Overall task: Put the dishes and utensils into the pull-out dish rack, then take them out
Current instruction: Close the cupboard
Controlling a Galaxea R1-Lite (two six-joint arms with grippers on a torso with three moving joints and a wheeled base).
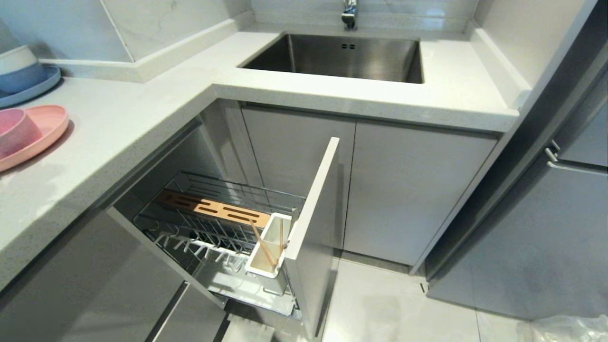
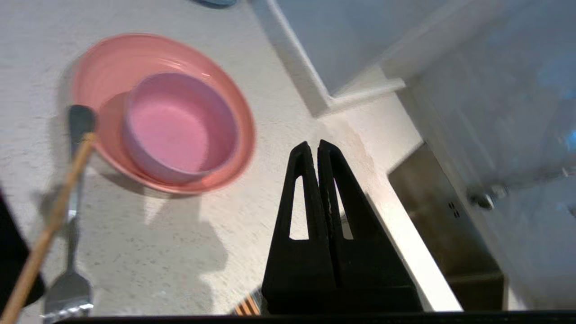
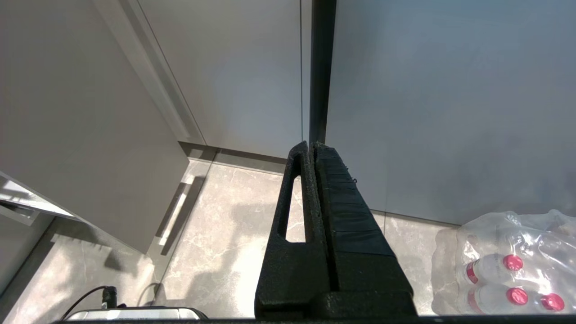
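Observation:
The pink bowl point(image 2: 180, 126) sits inside the pink plate point(image 2: 108, 67) on the white counter. My left gripper point(image 2: 313, 144) hangs shut and empty above the counter, to one side of them. A silver fork point(image 2: 69, 288) lies beside the plate, with a light-wood chopstick point(image 2: 49, 225) slanting across it. In the head view the plate point(image 1: 47, 126) and bowl point(image 1: 16, 128) are at the far left. The pull-out dish rack point(image 1: 228, 187) stands open below, with two chopsticks point(image 1: 260, 244) leaning in its white holder point(image 1: 266, 271). My right gripper point(image 3: 311, 144) is shut and empty over the floor.
A blue plate with stacked bowls point(image 1: 28, 76) stands at the back left of the counter. The steel sink point(image 1: 342, 57) is ahead. The rack's door front point(image 1: 311, 209) juts into the floor space. A wrapped pack of bottles point(image 3: 508, 265) lies on the floor.

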